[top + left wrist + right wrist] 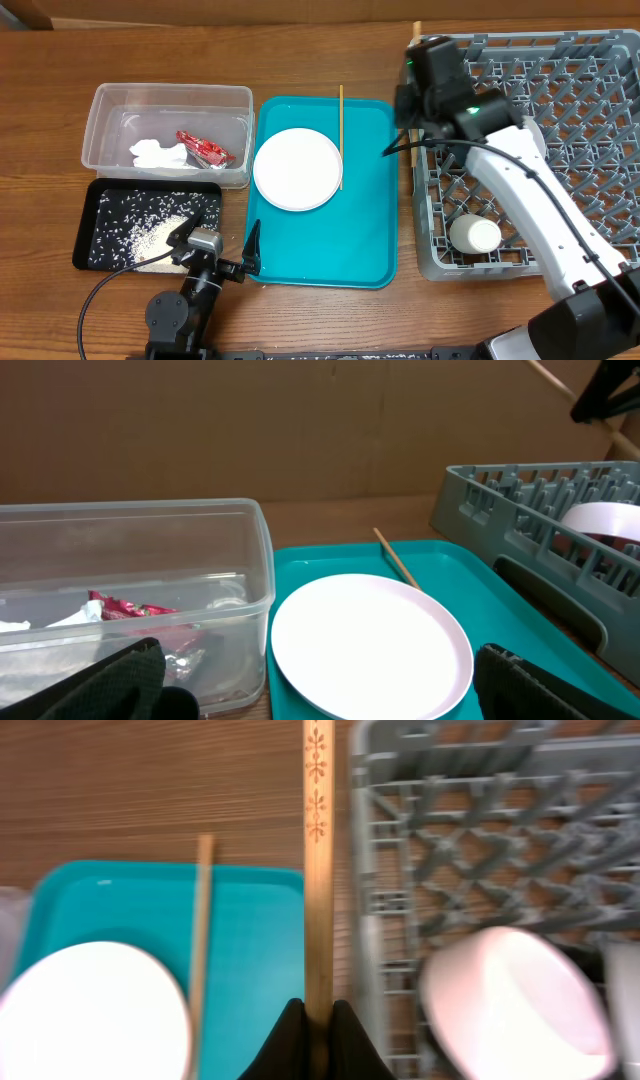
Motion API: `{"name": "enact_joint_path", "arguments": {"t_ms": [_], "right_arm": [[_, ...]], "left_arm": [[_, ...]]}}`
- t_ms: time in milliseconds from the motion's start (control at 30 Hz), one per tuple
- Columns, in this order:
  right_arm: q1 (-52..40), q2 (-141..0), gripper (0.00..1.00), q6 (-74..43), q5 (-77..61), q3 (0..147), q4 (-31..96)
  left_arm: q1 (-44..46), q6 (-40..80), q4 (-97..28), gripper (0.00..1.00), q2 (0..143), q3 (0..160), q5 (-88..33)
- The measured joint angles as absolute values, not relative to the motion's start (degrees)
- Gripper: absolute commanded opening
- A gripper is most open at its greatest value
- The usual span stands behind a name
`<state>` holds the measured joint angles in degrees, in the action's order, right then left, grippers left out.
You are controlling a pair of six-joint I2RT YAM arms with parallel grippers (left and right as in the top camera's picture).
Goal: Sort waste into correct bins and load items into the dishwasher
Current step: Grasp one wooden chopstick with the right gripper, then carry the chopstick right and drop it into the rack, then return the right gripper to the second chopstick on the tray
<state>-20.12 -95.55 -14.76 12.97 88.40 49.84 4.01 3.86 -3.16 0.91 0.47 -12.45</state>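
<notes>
We've basically got one piece of furniture here: a wooden table point(330, 60), mid-brown, with fine straight grain running left to right across the overhead view. The finish looks matte, with no hard glare on the wood. Behind the table's far edge stands a plain brown panel point(250, 420) that fills the whole background of the left wrist view. It looks like cardboard to us, but we can't be sure. A faint line runs down it, either a crease or a seam. The lighting is soft and even, and the shadows on the wood are weak.
</notes>
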Motion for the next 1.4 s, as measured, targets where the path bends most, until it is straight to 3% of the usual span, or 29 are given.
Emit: {"name": "enact_joint_path", "arguments": {"t_ms": [167, 233, 267, 600, 800, 1133, 1267, 1400], "right_arm": [[-16.6, -99.8, 0.06, -11.6, 13.8, 86.2, 49.6], [-16.1, -102.5, 0.28, -10.4, 13.9, 85.3, 49.5], [-16.1, -103.5, 0.30, -9.8, 14.3, 84.9, 49.4], [-19.7, -103.4, 0.43, -7.5, 10.5, 85.5, 47.7], [-27.0, -103.6, 0.42, -10.4, 1.3, 85.7, 38.7], [-29.4, -118.5, 0.41, -12.0, 4.5, 85.9, 23.9], [-29.3, -123.5, 0.28, -13.2, 5.0, 85.9, 22.9], [-29.3, -125.0, 0.07, -13.9, 5.3, 85.8, 22.6]], "left_arm": [[4.0, 3.9, -3.2, 1.00, 0.9, 0.5, -12.4], [4.0, 3.9, -3.2, 1.00, 0.9, 0.5, -12.5], [4.0, 3.9, -3.2, 1.00, 0.9, 0.5, -12.4], [4.0, 3.9, -3.2, 1.00, 0.9, 0.5, -12.5], [4.0, 3.9, -3.2, 1.00, 0.9, 0.5, -12.4], [4.0, 3.9, -3.2, 1.00, 0.9, 0.5, -12.4], [4.0, 3.9, -3.2, 1.00, 0.9, 0.5, -12.4], [4.0, 3.9, -3.2, 1.00, 0.9, 0.5, -12.5]]}}
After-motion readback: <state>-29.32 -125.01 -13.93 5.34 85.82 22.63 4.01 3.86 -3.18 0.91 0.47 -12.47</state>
